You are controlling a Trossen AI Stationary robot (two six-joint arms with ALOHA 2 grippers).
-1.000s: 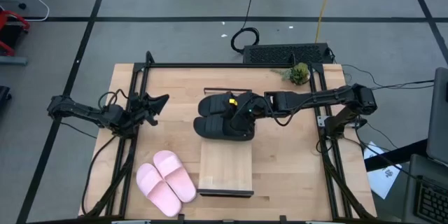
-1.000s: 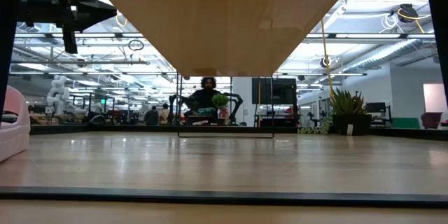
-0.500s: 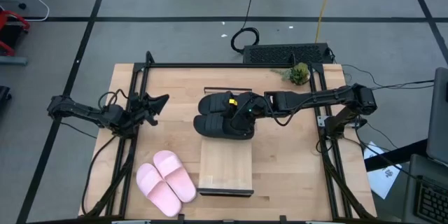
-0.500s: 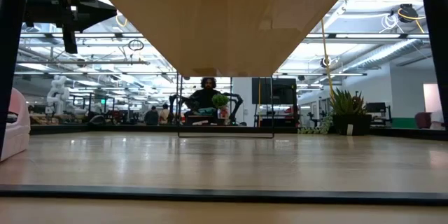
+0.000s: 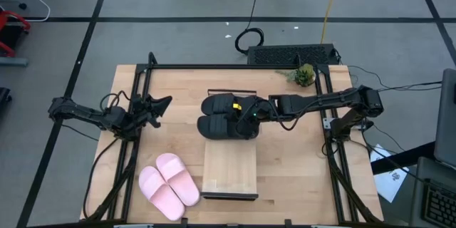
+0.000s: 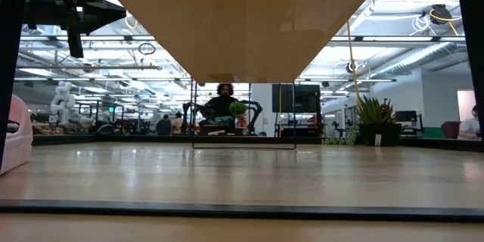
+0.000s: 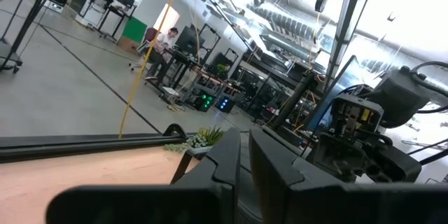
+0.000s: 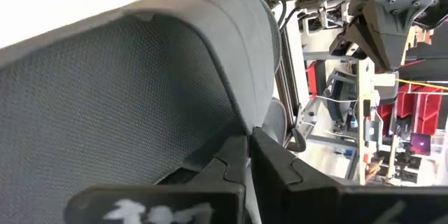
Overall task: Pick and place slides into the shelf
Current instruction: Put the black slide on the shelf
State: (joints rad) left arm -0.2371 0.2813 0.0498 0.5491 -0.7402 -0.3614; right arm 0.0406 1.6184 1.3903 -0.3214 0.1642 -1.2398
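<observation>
While the right gripper (image 5: 251, 112) is held at the black slides (image 5: 226, 117), in the middle of the high view, the pair is seen lying across the upper end of the shelf (image 5: 229, 169). In the right wrist view the dark mesh strap fills the frame just in front of the fingers, which appear drawn close together, so a grip on the black pair is judged likely, though it cannot be fully confirmed. The pink slides (image 5: 168, 184) are found at the lower left, on the table (image 5: 299, 164) just beside the shelf, not yet placed.

The left gripper (image 5: 158, 107) is kept waiting at the left of the frame, with its fingers close together and nothing between them.

A risk is judged here: if the strap is released while the pair is only partly supported by the board, one black slide could tip off the edge. The narrow shelf could also be pushed out of line by a sideways pull.
</observation>
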